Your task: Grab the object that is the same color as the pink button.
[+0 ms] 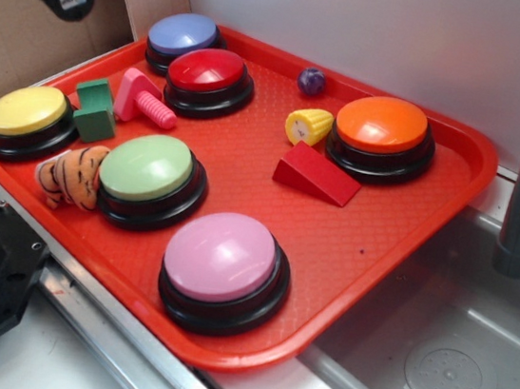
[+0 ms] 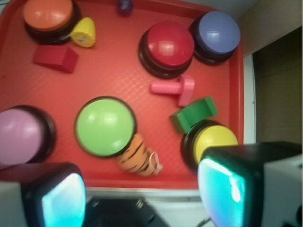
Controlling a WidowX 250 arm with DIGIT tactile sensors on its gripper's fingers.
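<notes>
The jaws (image 2: pixel 142 198) are spread wide and hold nothing. They hang high up, over the near edge of the red tray (image 2: pixel 57 92), not down among the toys.

The thing to grab is the little pink bolt (image 2: pixel 174 88). It is the same kind of color as the big pink button (image 1: pixel 221 257), only a bit brighter. The bolt lies flat on the tray, right in front of the red button (image 2: pixel 169 45) and just beside the green block (image 2: pixel 194 113). In the wrist view it sits ahead of the jaws and a little to the right side, so I think the arm must reach forward, go a bit right, and then go down.

The bolt's long way runs left to right in the wrist view. Its flat chunky head points right and its bumpy stem points left. The two jaws also sit left and right, so they line up along the bolt. I think a turn of the wrist would help them pinch across the thin stem.

The bolt looks like hard, smooth plastic with ridges on the stem. The buttons are shiny round domes on black rings. The tray has a tiny bumpy pattern. The striped tiger toy (image 2: pixel 138 160) looks soft and fuzzy.
</notes>
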